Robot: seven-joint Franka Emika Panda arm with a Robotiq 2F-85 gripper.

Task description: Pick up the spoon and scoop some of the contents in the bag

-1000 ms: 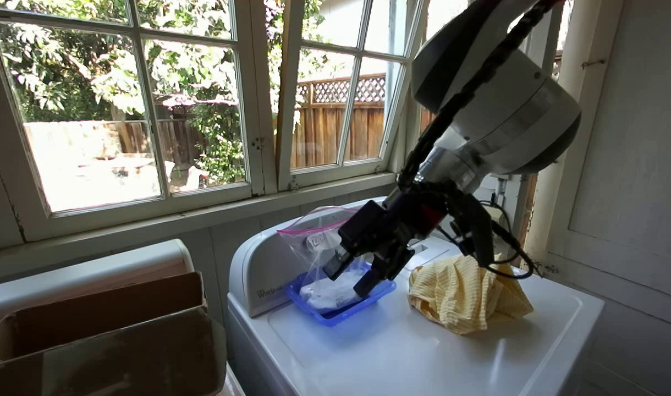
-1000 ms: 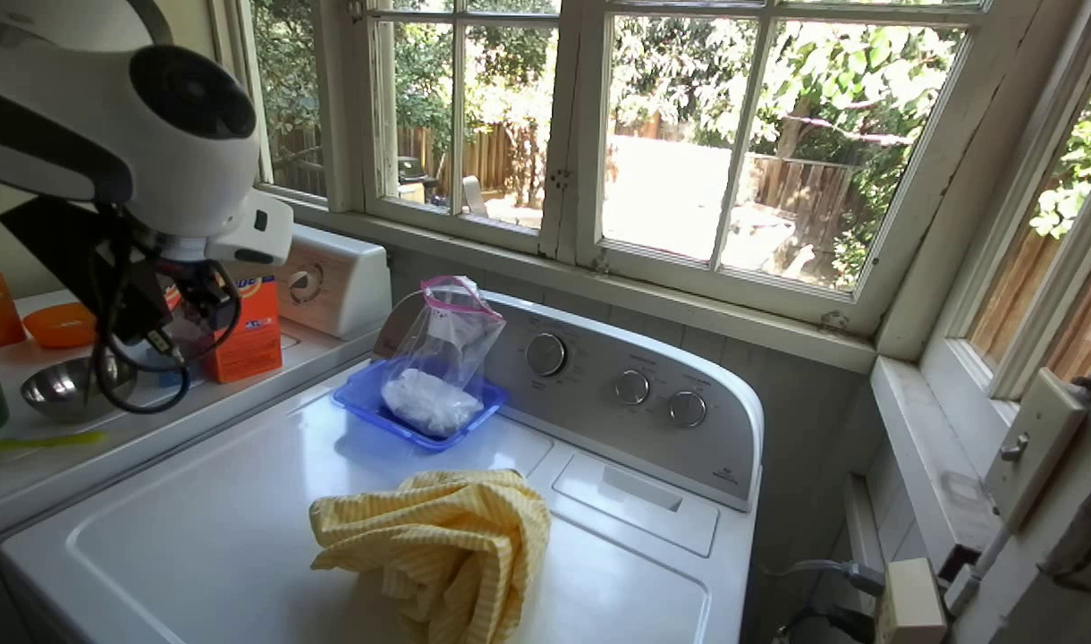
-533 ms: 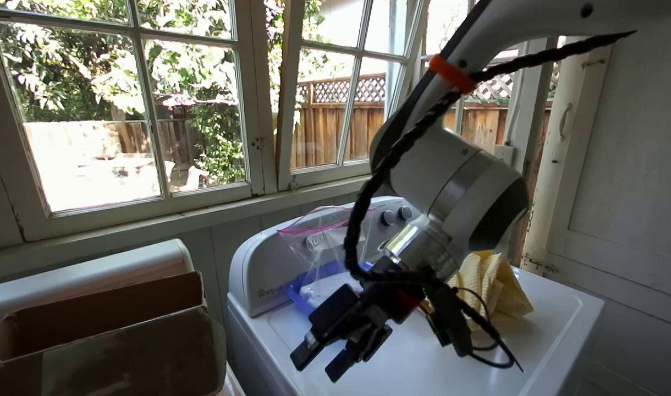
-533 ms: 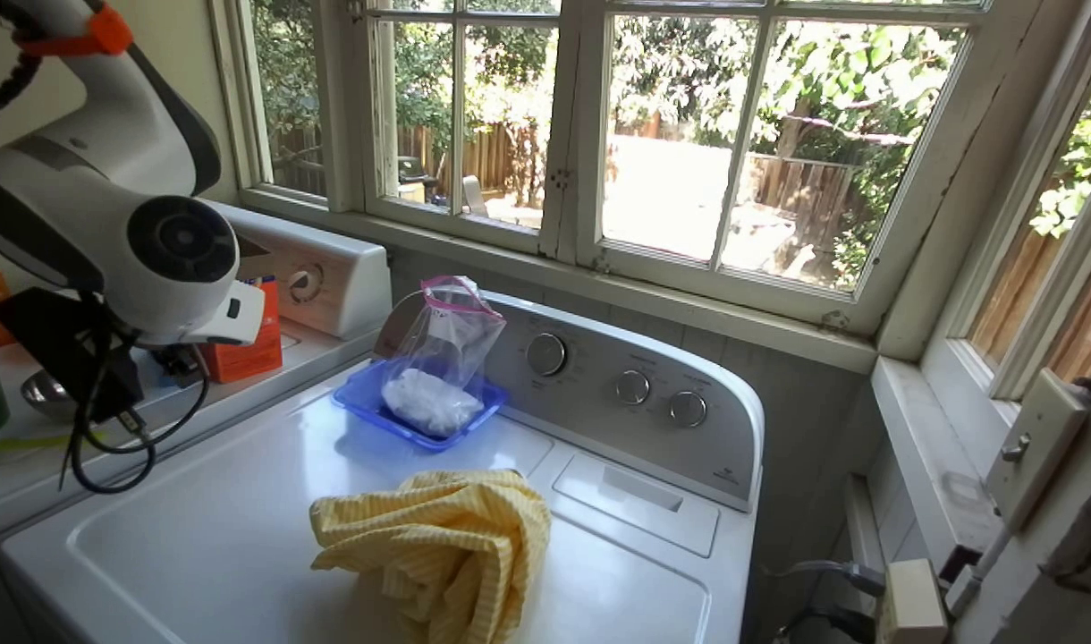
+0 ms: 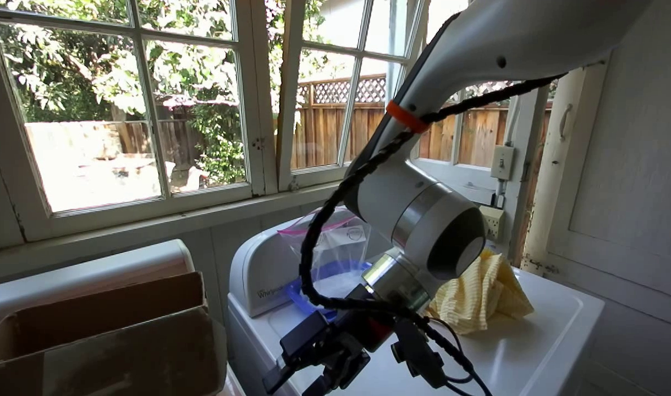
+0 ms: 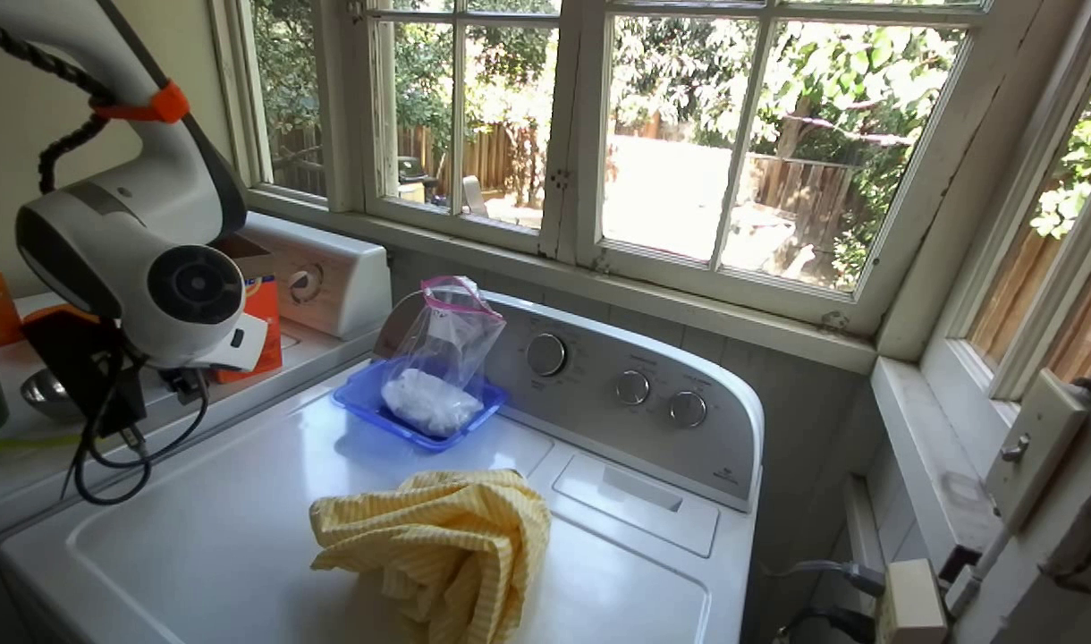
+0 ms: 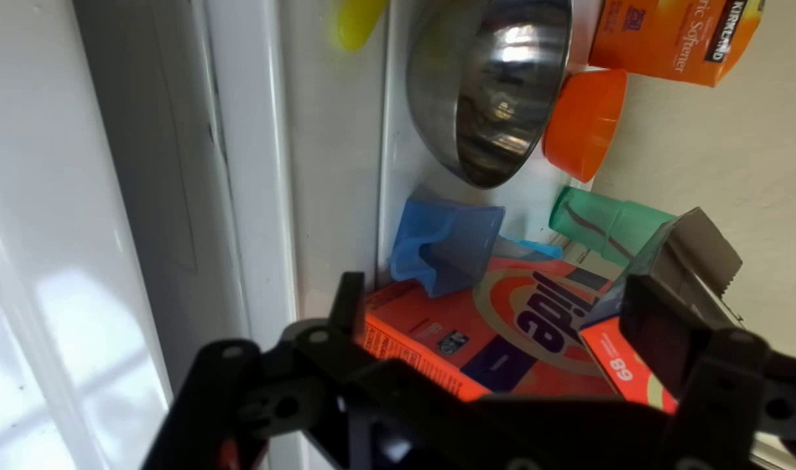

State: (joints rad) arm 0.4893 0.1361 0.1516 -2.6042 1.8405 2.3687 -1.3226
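My tool (image 7: 499, 290) stands spread wide, gripping nothing. Spoon (image 7: 447, 247) lies ahead of it, slightly off its centreline; wavy side turned toward the edge of the white machine (image 7: 333, 143). Long axis: I cannot tell. Bare strip on that side; Tide box (image 7: 496, 333) right by the other, contact unclear; bowl (image 7: 437, 98) near. I pick out the spoon in the wrist view only. Both exterior views show the bag (image 6: 452, 344) apart from my tool, upright in the tray (image 6: 356, 394), mouth up, white contents (image 6: 429, 402) low inside.
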